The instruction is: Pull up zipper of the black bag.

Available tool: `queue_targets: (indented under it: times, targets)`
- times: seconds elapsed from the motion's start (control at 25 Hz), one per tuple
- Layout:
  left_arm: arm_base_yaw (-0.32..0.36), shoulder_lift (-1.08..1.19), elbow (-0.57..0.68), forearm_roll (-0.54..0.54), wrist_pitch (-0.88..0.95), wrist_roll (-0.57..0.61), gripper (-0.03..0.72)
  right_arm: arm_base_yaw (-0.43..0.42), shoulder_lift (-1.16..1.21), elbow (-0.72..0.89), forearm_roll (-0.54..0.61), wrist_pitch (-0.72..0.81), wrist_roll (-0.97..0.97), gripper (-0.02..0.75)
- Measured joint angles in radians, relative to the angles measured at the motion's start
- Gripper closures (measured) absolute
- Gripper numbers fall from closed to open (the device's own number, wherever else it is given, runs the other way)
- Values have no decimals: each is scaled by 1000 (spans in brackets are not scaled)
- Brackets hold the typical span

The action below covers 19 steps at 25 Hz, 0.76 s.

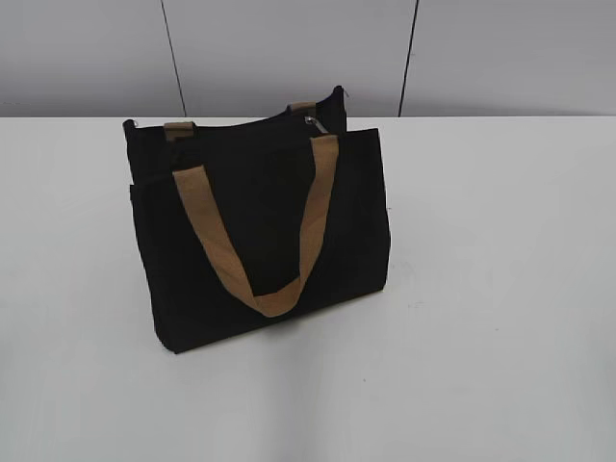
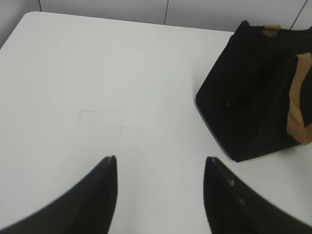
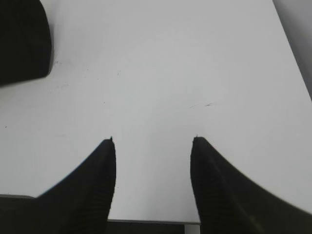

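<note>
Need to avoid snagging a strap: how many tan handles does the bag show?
2. One tan handle hangs down the front of the black bag; the other barely peeks above the rear top edge, beside the zipper, mostly hidden.

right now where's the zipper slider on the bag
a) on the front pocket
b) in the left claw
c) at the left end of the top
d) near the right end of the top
d: the silver zipper sits at the bag's top, near its right end.
</note>
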Motion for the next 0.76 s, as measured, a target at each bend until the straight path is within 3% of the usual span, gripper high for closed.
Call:
queue_targets:
  times: [0.24,0.76]
  targets:
    - [37,-3,0,-1,0,0,275,-55,0,0,1,-1,0,348]
    - [41,-3,0,-2,0,0,305,-57,0,0,1,-1,0,348]
